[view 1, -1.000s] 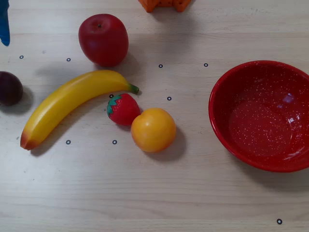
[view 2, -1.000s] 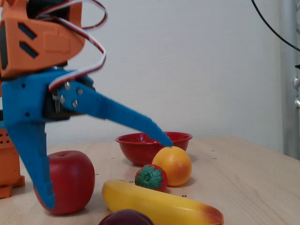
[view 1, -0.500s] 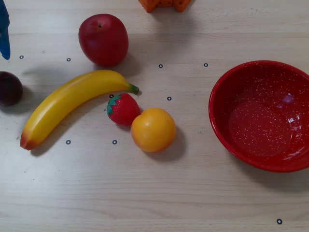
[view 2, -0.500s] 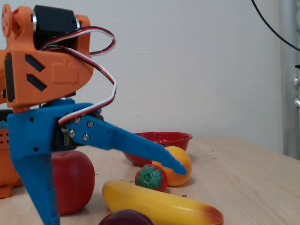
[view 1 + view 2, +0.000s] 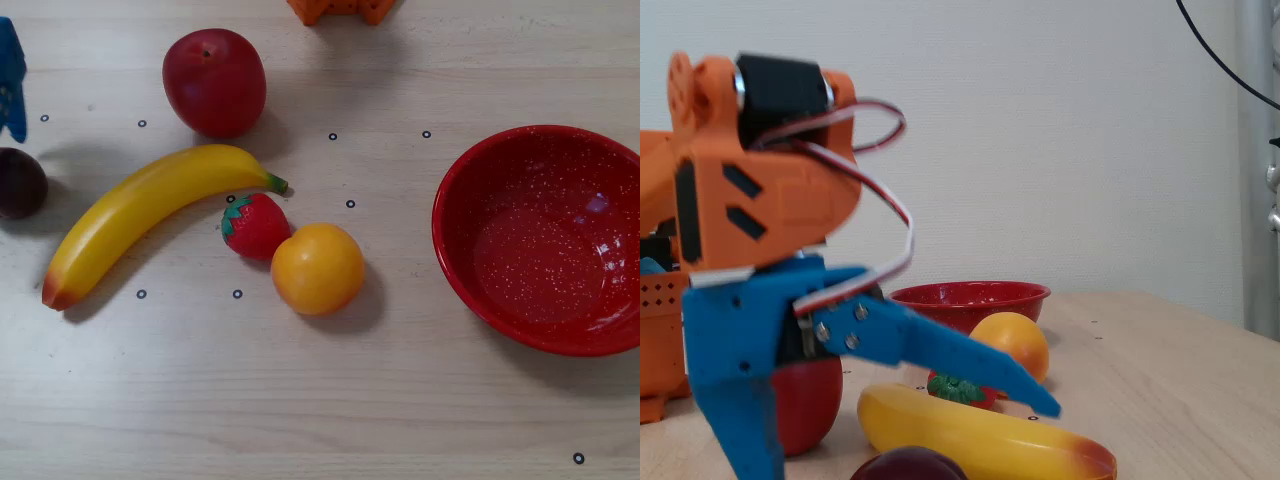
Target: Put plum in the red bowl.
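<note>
The plum (image 5: 18, 183) is small and dark, and lies on the table at the far left edge of the overhead view. In the fixed view it (image 5: 908, 466) shows at the bottom edge, partly cut off. My blue gripper (image 5: 902, 440) is open wide over it, empty, one finger pointing down on the left and the other (image 5: 970, 365) reaching right above the banana. In the overhead view only one blue finger (image 5: 10, 85) shows, just behind the plum. The red bowl (image 5: 470, 170) stands empty at the right, and at the back in the fixed view (image 5: 970, 297).
A red apple (image 5: 214, 82), a yellow banana (image 5: 150, 215), a strawberry (image 5: 255, 226) and an orange (image 5: 318, 268) lie between the plum and the bowl. An orange part (image 5: 340, 10) shows at the top edge. Small black ring marks dot the wooden table.
</note>
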Robot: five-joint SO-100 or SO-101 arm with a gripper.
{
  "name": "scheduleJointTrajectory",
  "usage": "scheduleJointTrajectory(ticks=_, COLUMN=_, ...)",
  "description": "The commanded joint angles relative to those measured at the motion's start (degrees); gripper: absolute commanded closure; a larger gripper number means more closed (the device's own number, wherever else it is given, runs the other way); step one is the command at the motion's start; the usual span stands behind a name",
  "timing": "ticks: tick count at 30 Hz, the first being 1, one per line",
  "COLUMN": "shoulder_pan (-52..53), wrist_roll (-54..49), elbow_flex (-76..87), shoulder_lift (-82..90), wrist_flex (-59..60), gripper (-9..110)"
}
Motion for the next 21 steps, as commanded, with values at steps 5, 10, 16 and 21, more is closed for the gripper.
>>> scheduleJointTrajectory(ticks=5, shoulder_pan=2.2, wrist_roll=0.8, elbow_flex=-5.9, shoulder_lift=2.5, wrist_flex=-1.7, gripper=39)
scheduleJointTrajectory(ticks=10, shoulder_pan=2.5, wrist_roll=-0.4, elbow_flex=-5.9, shoulder_lift=2.1, wrist_flex=-3.0, gripper=39)
scheduleJointTrajectory(ticks=16, shoulder_pan=2.5, wrist_roll=-1.8, elbow_flex=-5.9, shoulder_lift=1.9, wrist_flex=-4.0, gripper=40)
scheduleJointTrajectory(ticks=21, shoulder_pan=2.2, wrist_roll=-1.1, elbow_flex=-5.9, shoulder_lift=1.8, wrist_flex=-3.5, gripper=40)
